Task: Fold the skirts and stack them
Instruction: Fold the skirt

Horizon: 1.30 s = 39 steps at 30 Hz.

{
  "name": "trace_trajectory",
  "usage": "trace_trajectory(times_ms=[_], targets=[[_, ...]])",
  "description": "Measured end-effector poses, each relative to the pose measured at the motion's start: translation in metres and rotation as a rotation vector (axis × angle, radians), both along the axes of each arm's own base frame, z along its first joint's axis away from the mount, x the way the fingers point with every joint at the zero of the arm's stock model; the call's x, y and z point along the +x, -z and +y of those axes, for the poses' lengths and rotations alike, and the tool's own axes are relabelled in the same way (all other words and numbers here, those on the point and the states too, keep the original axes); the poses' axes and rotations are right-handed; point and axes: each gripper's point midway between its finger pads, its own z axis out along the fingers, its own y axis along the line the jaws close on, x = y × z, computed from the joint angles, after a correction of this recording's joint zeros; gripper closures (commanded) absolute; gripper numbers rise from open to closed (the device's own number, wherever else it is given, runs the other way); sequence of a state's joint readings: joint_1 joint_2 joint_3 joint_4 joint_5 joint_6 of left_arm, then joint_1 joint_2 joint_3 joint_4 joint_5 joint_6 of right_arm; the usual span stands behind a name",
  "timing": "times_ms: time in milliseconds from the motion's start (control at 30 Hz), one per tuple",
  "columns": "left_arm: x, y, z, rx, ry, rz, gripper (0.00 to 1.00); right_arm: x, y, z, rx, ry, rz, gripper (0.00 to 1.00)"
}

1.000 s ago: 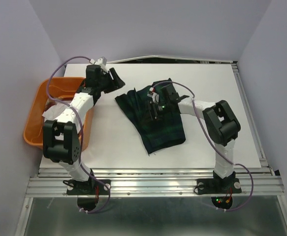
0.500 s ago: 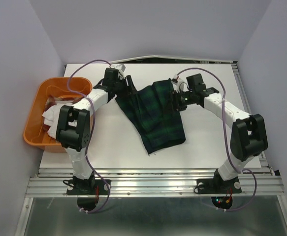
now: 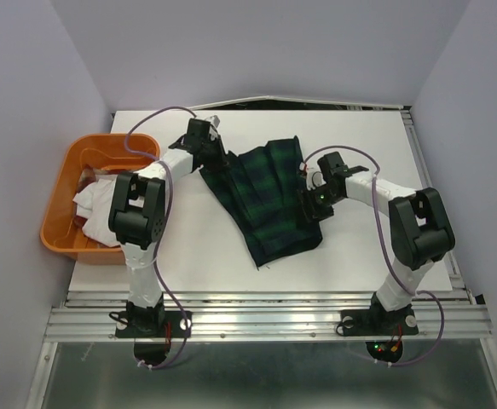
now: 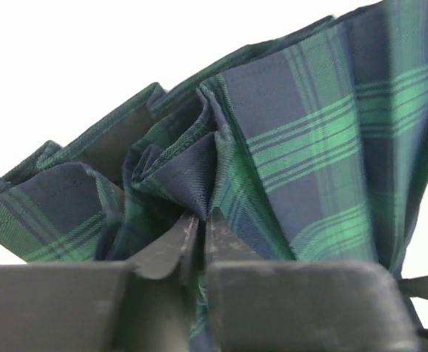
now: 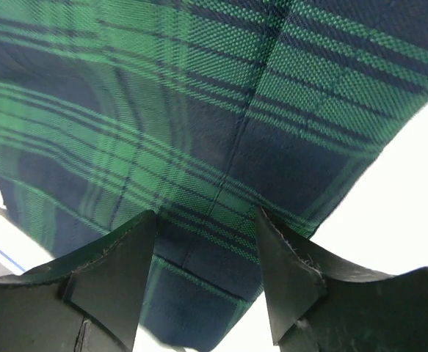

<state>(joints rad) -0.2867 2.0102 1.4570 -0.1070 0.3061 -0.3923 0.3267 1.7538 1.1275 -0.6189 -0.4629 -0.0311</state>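
A dark green-navy plaid skirt [image 3: 269, 204] lies spread out mid-table. My left gripper [image 3: 218, 159] is at its far left corner, shut on a bunched fold of the plaid [image 4: 199, 220]. My right gripper [image 3: 310, 207] hovers over the skirt's right edge, open. Its two fingers [image 5: 118, 271] straddle the plaid cloth [image 5: 199, 132] close to the hem. A white skirt [image 3: 95, 209] and a red-and-tan plaid one [image 3: 85, 181] lie crumpled in the basket.
The orange plastic basket [image 3: 54, 204] stands at the table's left edge, beside the left arm. White table surface [image 3: 376, 145] shows to the right of the skirt and in front of it. Walls close in on both sides.
The left gripper reached the skirt's far left corner and closed on it. The right arm swung out to the right, then came back onto the skirt's right edge.
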Motion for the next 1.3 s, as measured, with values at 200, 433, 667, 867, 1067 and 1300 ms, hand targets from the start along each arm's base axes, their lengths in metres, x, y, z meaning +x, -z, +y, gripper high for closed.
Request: trace_trajectory(times_ms=[200, 433, 667, 867, 1067, 1300], targets=[[-0.002, -0.043, 0.007, 0.041, -0.002, -0.074, 1.00, -0.003, 0.011, -0.001, 0.008, -0.013, 0.020, 0.38], [-0.023, -0.092, 0.028, 0.131, -0.048, -0.145, 1.00, -0.007, 0.011, 0.004, 0.043, -0.030, 0.031, 0.36], [-0.026, -0.008, 0.046, 0.234, -0.050, 0.008, 0.83, -0.017, 0.003, 0.015, 0.121, -0.083, 0.055, 0.28], [-0.016, 0.032, 0.053, 0.295, 0.006, 0.066, 0.35, -0.042, -0.013, 0.023, 0.211, -0.132, 0.142, 0.25], [-0.015, -0.056, 0.042, 0.280, 0.181, -0.180, 0.34, -0.041, -0.057, 0.034, 0.303, -0.162, 0.088, 0.55], [-0.120, -0.169, 0.008, 0.321, 0.594, -0.643, 0.29, -0.039, -0.074, 0.046, 0.385, -0.211, 0.039, 0.73]])
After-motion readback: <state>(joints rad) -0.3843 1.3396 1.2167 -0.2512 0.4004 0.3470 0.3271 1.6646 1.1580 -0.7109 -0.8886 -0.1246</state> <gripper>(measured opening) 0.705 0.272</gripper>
